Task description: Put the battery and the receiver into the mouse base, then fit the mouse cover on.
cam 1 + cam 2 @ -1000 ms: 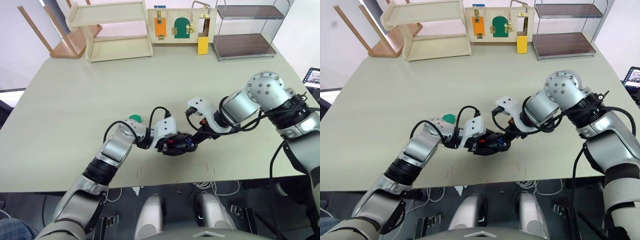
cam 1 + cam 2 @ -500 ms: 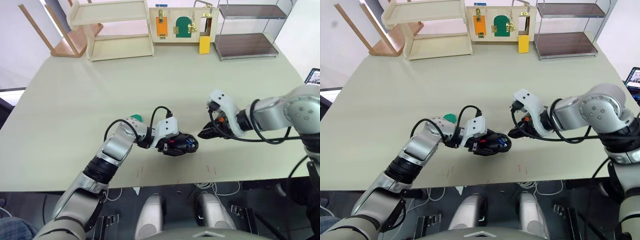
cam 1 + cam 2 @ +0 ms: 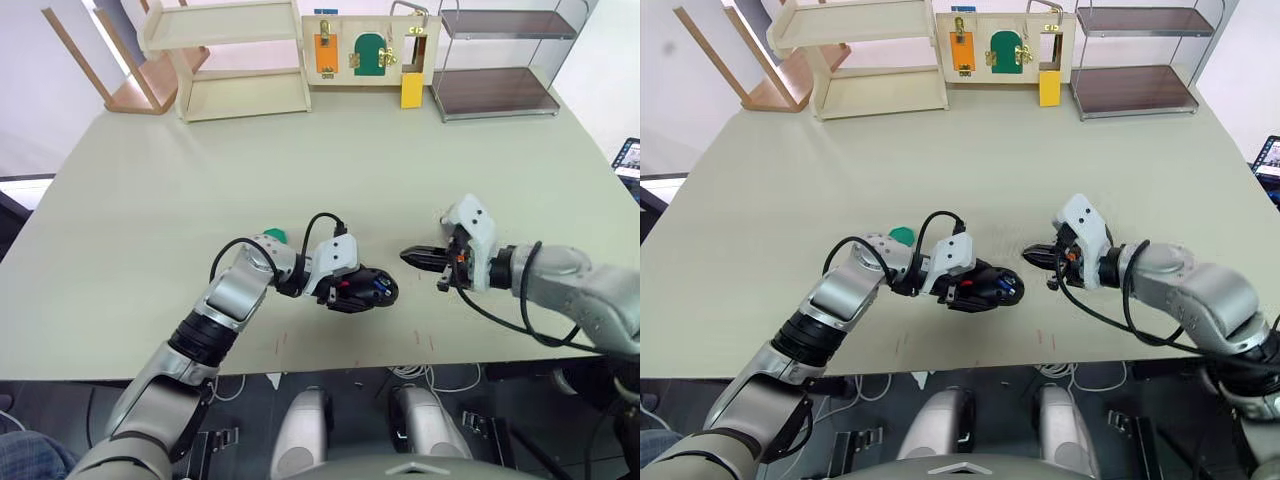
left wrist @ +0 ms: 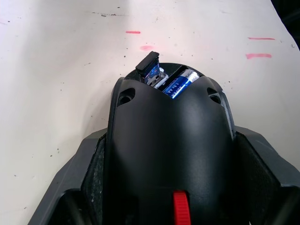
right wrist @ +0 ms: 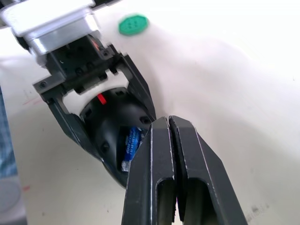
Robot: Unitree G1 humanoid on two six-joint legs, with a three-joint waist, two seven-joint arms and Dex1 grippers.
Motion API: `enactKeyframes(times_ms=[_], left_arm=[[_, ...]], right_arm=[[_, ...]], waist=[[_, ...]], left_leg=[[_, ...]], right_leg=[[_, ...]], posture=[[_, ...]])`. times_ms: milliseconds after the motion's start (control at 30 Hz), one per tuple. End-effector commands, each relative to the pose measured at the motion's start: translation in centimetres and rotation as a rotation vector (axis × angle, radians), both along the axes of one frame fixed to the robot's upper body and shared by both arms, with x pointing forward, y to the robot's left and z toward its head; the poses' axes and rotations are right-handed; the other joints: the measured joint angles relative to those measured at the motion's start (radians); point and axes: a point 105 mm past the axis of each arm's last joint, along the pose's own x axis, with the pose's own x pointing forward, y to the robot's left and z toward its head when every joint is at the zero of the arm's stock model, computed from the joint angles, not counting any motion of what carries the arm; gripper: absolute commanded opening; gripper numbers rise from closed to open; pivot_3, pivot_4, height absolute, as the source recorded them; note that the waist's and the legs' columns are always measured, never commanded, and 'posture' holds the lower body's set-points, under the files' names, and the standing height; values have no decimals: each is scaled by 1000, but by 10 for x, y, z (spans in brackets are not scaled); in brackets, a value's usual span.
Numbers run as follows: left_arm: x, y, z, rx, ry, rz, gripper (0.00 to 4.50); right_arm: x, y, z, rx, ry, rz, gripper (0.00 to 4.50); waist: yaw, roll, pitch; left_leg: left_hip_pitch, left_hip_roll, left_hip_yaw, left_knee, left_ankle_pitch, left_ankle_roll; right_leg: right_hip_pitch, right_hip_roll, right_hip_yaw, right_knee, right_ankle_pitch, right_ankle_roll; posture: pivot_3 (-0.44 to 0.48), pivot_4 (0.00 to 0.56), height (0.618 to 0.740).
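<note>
Mouse base rests in left claw on beige table.

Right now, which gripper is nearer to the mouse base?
Left. The left gripper holds the mouse base; the right gripper is shut, apart from it.

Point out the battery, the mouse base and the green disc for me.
battery (image 4: 180, 83), left wrist view, on its blue side.
mouse base (image 4: 168, 140), left wrist view, on its black shell.
green disc (image 5: 133, 24), right wrist view, on its flat face.
</note>
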Motion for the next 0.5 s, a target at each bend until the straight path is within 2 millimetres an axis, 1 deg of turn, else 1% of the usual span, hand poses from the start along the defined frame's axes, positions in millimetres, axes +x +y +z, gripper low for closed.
enactKeyframes(times_ms=[33, 133, 233, 300, 433, 500], left_arm=[[-8, 2, -13, 36, 50, -14, 2991], [-9, 2, -14, 40, 50, -15, 2991], [-10, 2, -14, 44, 49, -15, 2991], [-10, 3, -14, 44, 49, -13, 2991], [-7, 3, -14, 43, 48, -8, 2991], [-7, 3, -14, 42, 49, -7, 2991]], right_arm=[[-7, 3, 13, 75, -61, 61, 59], [-1, -2, 8, 130, -80, 32, 59], [1, -6, -1, 128, -133, 33, 59], [-1, -5, -9, 114, -146, 50, 59], [3, -1, -19, 128, -173, 38, 59], [1, 3, -23, 141, -155, 54, 59]], waist=[[2, 0, 0], [5, -1, 0], [5, -1, 0], [4, -1, 0], [4, -1, 0], [4, -1, 0]], left_leg=[[1, 0, 0, 0, 0, 0], [1, 0, 0, 1, 0, 0], [4, 0, 1, 2, 0, 0], [4, 0, 2, 2, 0, 0], [6, 0, 2, 2, 0, 0], [6, 0, 2, 3, 0, 0]], right_leg=[[0, 0, 0, 1, 0, 0], [0, 0, 0, 2, 0, 0], [2, 0, 1, 4, -1, 0], [2, 0, 2, 5, -1, 0], [2, 1, 2, 8, -1, 0], [2, 2, 2, 8, -1, -1]], posture=[[0, 150, 740], [0, 150, 740], [0, 150, 740], [0, 150, 740], [0, 150, 740], [0, 150, 740]])
